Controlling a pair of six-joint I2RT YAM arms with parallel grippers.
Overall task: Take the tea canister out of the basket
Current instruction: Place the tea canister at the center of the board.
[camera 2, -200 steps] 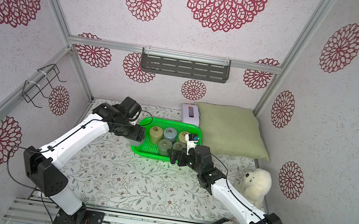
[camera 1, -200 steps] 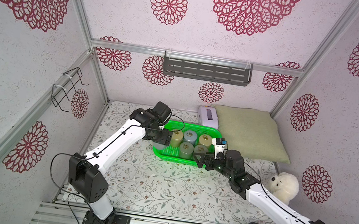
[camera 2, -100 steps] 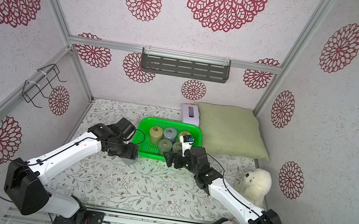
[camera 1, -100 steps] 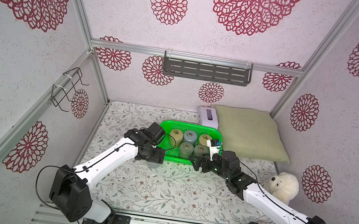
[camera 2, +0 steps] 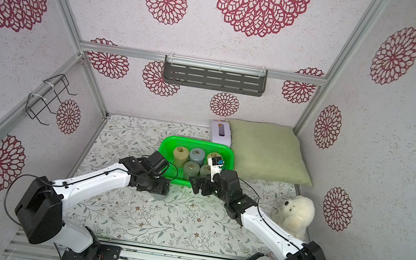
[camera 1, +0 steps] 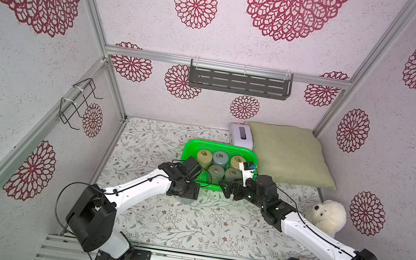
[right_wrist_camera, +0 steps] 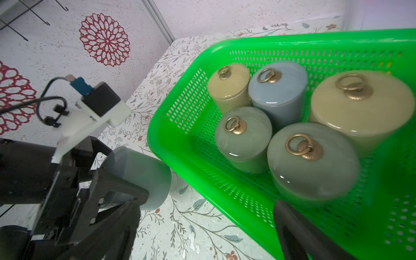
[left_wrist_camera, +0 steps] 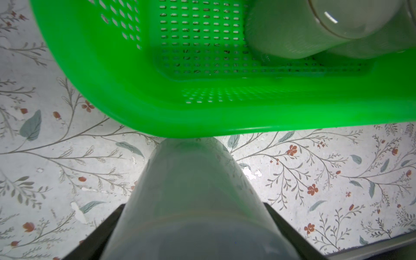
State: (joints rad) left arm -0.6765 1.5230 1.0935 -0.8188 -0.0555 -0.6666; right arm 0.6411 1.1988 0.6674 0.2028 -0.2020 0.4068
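Note:
The green basket (camera 1: 226, 148) (camera 2: 199, 142) sits mid-table in both top views, with several ring-lidded tea canisters (right_wrist_camera: 243, 139) upright inside. My left gripper (camera 1: 183, 192) (camera 2: 153, 187) (left_wrist_camera: 195, 216) is shut on a grey-blue tea canister (right_wrist_camera: 137, 175) (left_wrist_camera: 193, 180) outside the basket. It holds it tilted by the front-left corner, low over the floral table; contact with the table is unclear. My right gripper (camera 1: 229, 191) (right_wrist_camera: 207, 236) is open at the basket's front rim (right_wrist_camera: 162, 144), with the rim running between its fingers (right_wrist_camera: 292, 229).
A green pillow (camera 1: 290, 154) lies right of the basket, with a lilac box (camera 1: 241, 135) behind it. A white plush toy (camera 1: 328, 215) sits at the right wall. A grey shelf (camera 1: 239, 83) and a wire rack (camera 1: 76, 102) hang on the walls.
My left gripper has carried the grey-blue canister from over the basket's left side out past the front-left corner and down toward the table. The right gripper has barely shifted along the front rim.

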